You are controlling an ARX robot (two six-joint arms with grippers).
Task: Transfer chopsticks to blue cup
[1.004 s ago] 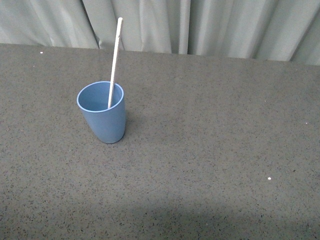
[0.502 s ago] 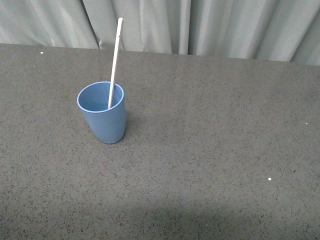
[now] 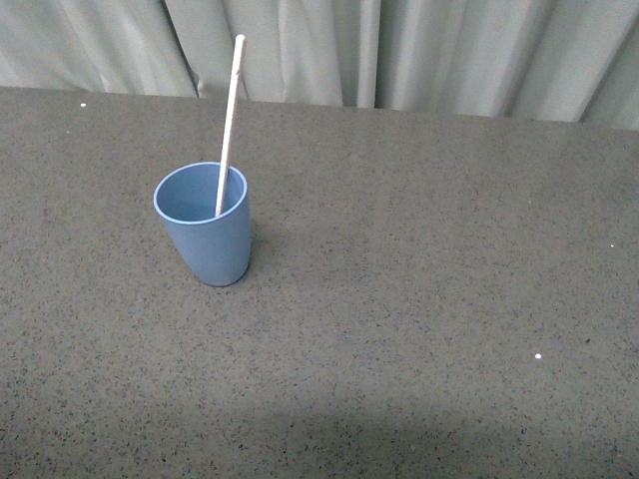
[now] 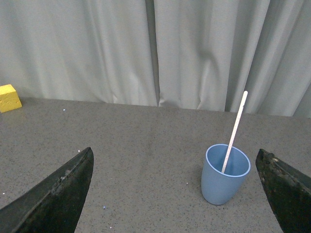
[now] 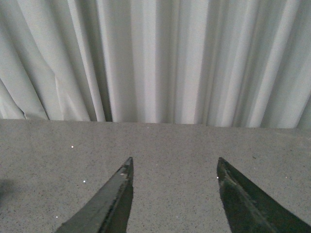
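Observation:
The blue cup (image 3: 207, 232) stands upright on the dark speckled table, left of middle in the front view. One thin white chopstick (image 3: 231, 115) stands in it, leaning against the rim, its top well above the cup. Neither arm shows in the front view. In the left wrist view the cup (image 4: 224, 176) with the chopstick (image 4: 236, 126) stands ahead, between the wide-open jaws of my left gripper (image 4: 176, 154), which holds nothing. My right gripper (image 5: 174, 162) is open and empty over bare table; the cup is out of that view.
A grey pleated curtain (image 3: 399, 50) hangs along the table's far edge. A yellow block (image 4: 8, 97) sits at the table's far edge in the left wrist view. Small white specks (image 3: 538, 356) dot the table (image 3: 419, 299).

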